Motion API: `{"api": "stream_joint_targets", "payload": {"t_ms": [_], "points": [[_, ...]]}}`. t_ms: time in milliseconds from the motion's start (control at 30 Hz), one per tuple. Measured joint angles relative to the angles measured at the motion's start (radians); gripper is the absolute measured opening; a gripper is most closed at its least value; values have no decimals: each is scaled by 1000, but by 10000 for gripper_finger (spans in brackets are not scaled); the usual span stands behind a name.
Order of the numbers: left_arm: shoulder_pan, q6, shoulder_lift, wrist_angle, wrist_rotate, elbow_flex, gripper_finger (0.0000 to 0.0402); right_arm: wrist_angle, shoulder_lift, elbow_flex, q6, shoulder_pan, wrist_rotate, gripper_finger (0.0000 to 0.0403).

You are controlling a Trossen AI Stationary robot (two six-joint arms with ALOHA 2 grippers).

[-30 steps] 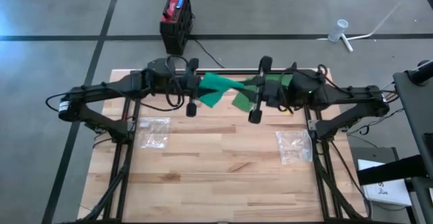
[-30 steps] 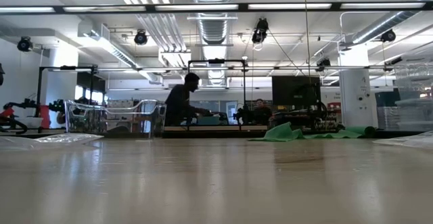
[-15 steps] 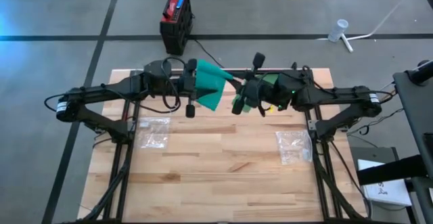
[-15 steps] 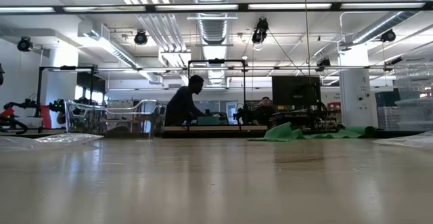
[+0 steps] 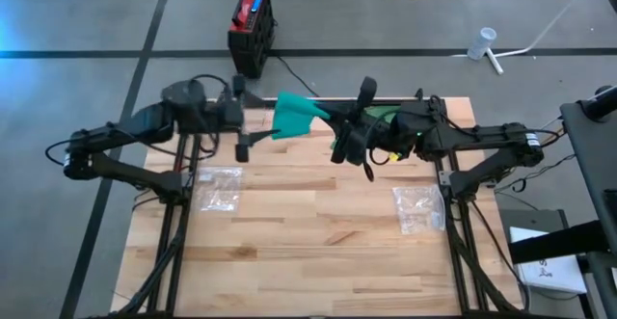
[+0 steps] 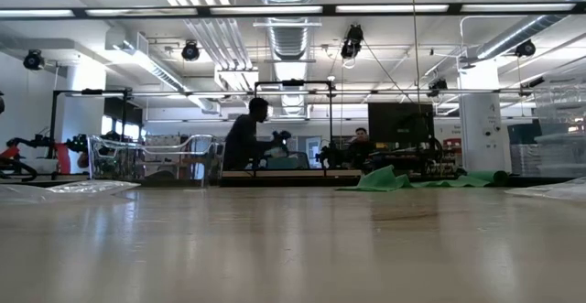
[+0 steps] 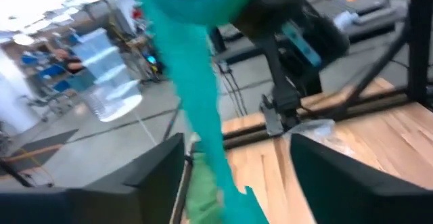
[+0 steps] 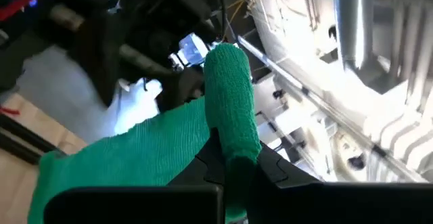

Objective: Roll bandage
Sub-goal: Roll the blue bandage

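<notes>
Bandage (image 5: 292, 114): your green bandage hangs in the air above the far edge of the table, between the two arms. In the right wrist view its rolled end (image 8: 232, 109) stands up between that arm's dark fingers, and a loose sheet fans away from the roll. In the left wrist view a teal strip (image 7: 199, 88) hangs down in front of the camera.
Right gripper (image 5: 349, 138): you will find it raised over the far middle of the table, clenched on the rolled end of the bandage.
Left gripper (image 5: 239, 119): it sits over the far left corner of the table, just beside the loose end of the bandage. Its fingers (image 7: 159, 173) stand apart in its wrist view, released, with the strip hanging between them and pinched by neither.
Table (image 5: 308, 252): your light wooden top carries two clear plastic bags, one (image 5: 218, 186) near the left side, the other (image 5: 418, 208) near the right.
Green heap (image 6: 396, 179): the low view shows more green cloth lying at the far edge of the table.
Floor: a red and black box (image 5: 251, 25) stands beyond the table.
Room: a person (image 6: 245, 140) shows as a dark figure in the background of the low view.
</notes>
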Motion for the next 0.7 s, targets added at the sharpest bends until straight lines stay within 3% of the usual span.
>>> {"api": "stream_joint_targets", "payload": {"t_ms": [200, 333, 700], "points": [[0, -98, -33, 12, -22, 64, 337, 10, 7, 0, -178, 5, -44, 13], [-1, -139, -5, -17, 53, 135, 364, 12, 18, -1, -271, 13, -52, 13], [-16, -117, 128, -97, 244, 279, 362, 18, 24, -1, -318, 8, -66, 13]]}}
